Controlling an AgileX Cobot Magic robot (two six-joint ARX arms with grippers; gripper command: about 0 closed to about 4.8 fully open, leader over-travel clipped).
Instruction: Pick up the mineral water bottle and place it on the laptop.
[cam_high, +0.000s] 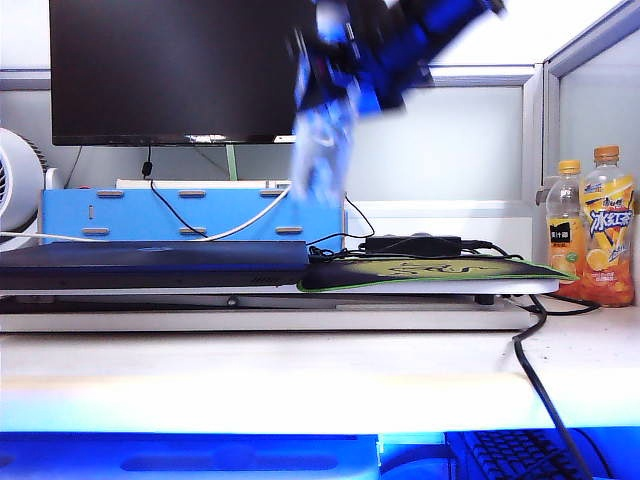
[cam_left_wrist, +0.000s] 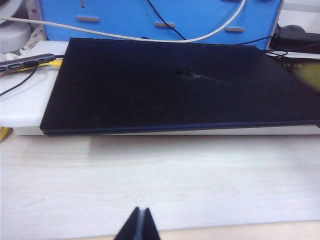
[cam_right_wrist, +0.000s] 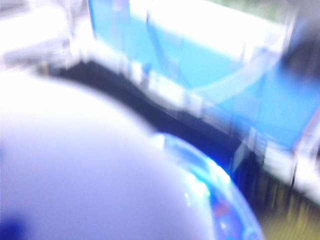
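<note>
Right gripper (cam_high: 325, 120) is travelling high above the desk in the exterior view, blurred by motion, with its jaws closed on the mineral water bottle (cam_high: 322, 160), which is hanging below them in front of the black monitor (cam_high: 170, 70). I am carrying it above the near right end of the laptop (cam_high: 150, 262), well clear of the lid. In the right wrist view the white cap and clear shoulder of the bottle (cam_right_wrist: 100, 170) are filling the frame close under the camera.

Left gripper (cam_left_wrist: 138, 227) is resting low over the pale desk, fingers pressed together on nothing, facing the laptop (cam_left_wrist: 165, 90).

Handling judgement: the bottle is looking small and light, but its thin clear wall is likely to flex, and the liquid inside will slosh. The plastic is probably smooth and slippery, so I am keeping hold near the upper body below the cap.

Appearance: blur is smearing detail, but I am reading a translucent body with a blue tint. The laptop is showing as a flat dark slab, closed, offering a level landing surface.
</note>
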